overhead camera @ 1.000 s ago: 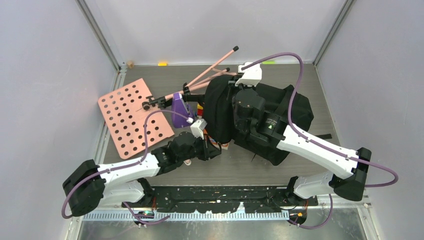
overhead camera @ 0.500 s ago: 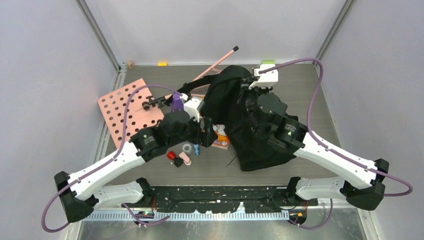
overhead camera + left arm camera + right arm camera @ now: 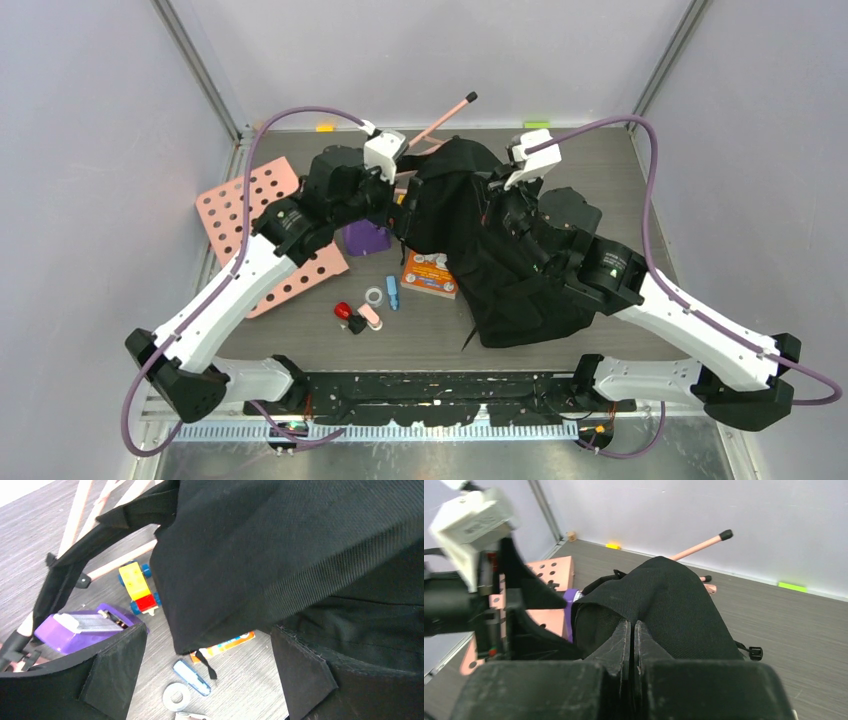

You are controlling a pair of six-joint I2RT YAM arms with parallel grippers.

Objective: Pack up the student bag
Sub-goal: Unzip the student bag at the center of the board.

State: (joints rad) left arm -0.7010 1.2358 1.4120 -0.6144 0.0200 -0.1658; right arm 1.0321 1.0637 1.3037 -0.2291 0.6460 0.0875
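Folds of student bag (image 3: 500,300) cover part of the orange booklet (image 3: 428,274), right jaws clamped on them, left jaws apart.

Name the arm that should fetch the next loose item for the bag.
Left. The left tool hangs open near the toy car; the right tool is shut on the student bag.
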